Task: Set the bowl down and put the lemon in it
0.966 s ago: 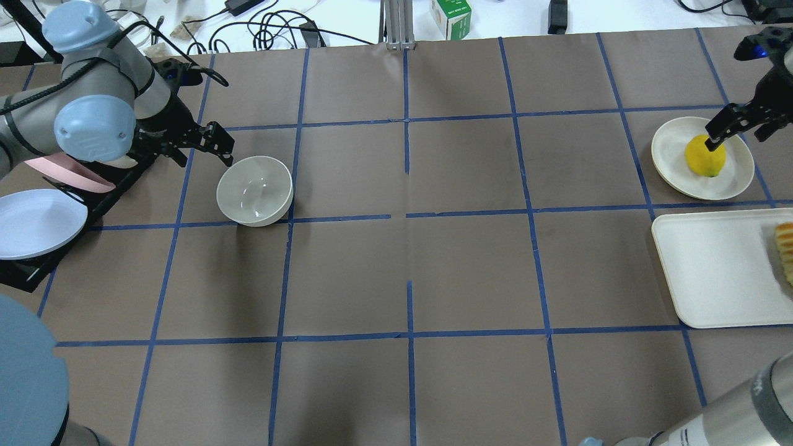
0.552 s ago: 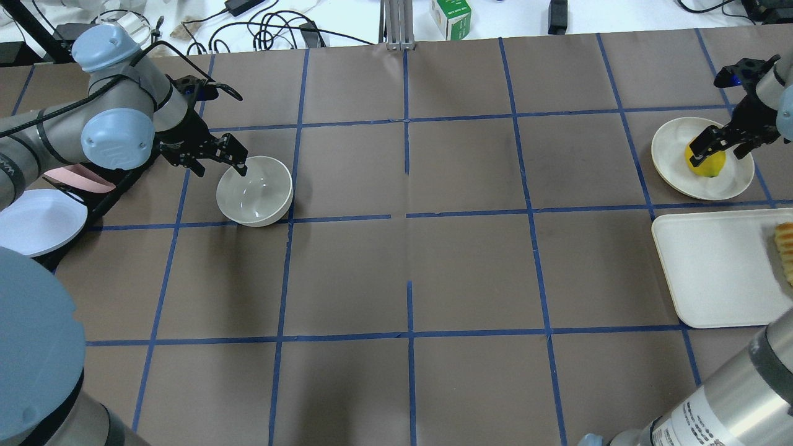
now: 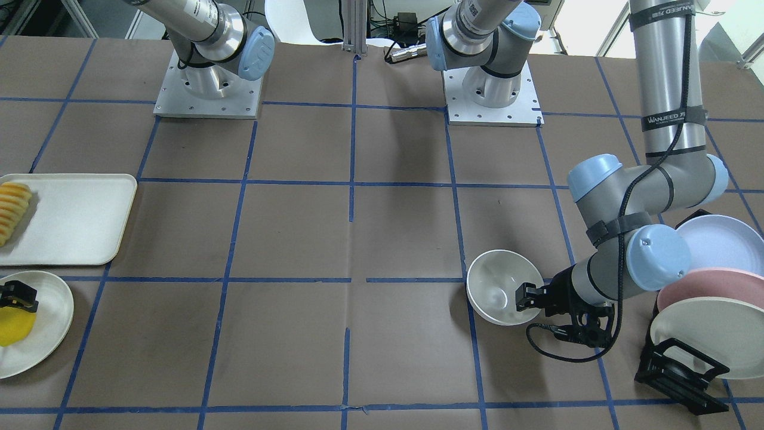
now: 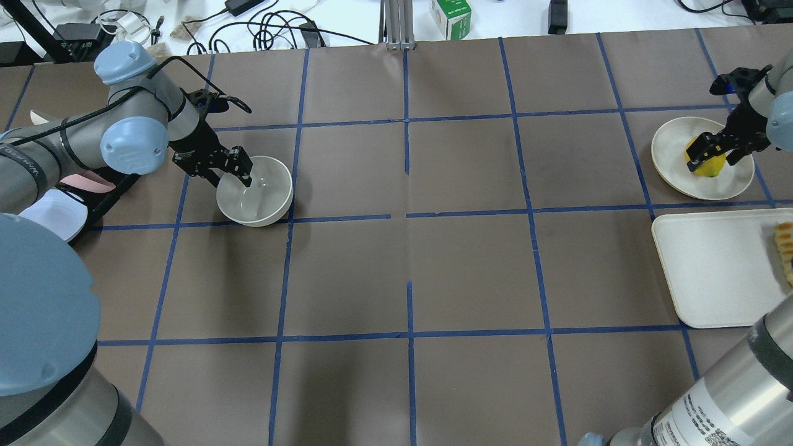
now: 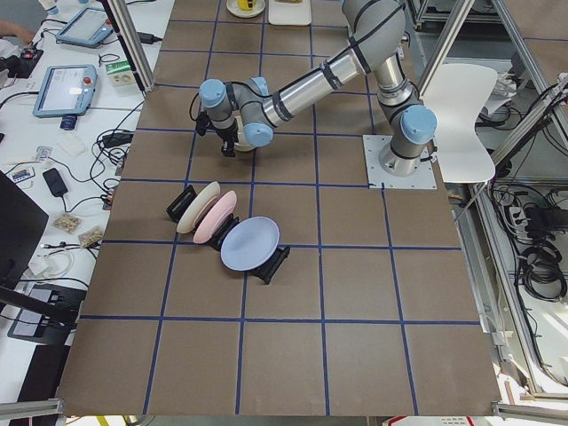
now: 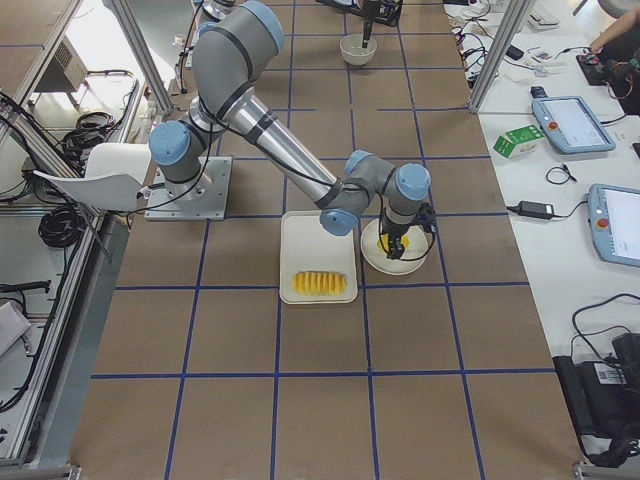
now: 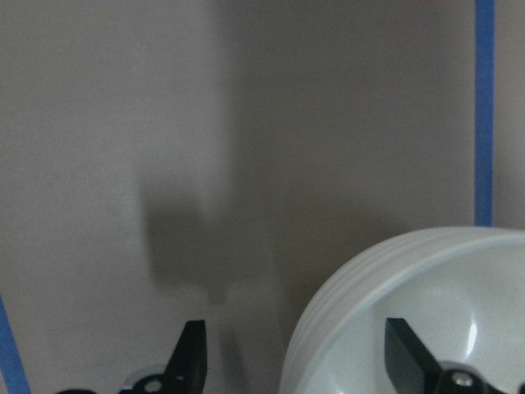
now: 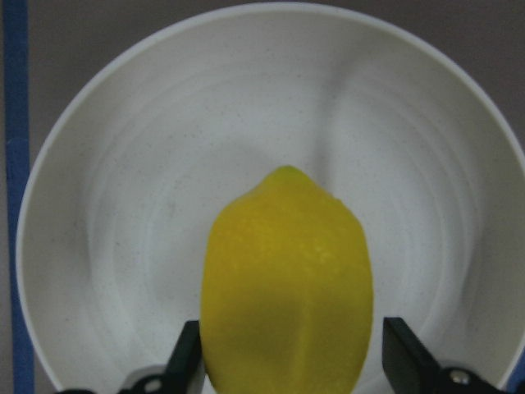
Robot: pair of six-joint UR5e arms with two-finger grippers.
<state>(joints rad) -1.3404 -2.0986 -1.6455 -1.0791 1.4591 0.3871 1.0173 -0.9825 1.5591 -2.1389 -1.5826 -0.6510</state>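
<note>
The off-white bowl [image 4: 263, 197] stands upright on the table at the left; it also shows in the front view [image 3: 495, 283]. My left gripper [image 4: 234, 178] is open and straddles the bowl's far-left rim [image 7: 353, 279], one finger inside and one outside. The yellow lemon [image 4: 708, 166] lies on a shallow off-white plate [image 4: 672, 139] at the far right. My right gripper [image 4: 706, 152] is open and low over the lemon [image 8: 287, 279], with a finger on each side of it; I cannot tell whether they touch.
A white tray [image 4: 712, 272] holding a row of sliced food [image 4: 785, 248] lies just in front of the lemon's plate. A black rack with pastel plates [image 3: 704, 286] stands close beside my left arm. Cables and a green box [image 4: 451, 15] lie beyond the table's far edge.
My left gripper has moved right and down onto the bowl's rim. My right gripper has come down around the lemon. The bowl and the lemon have not moved.
</note>
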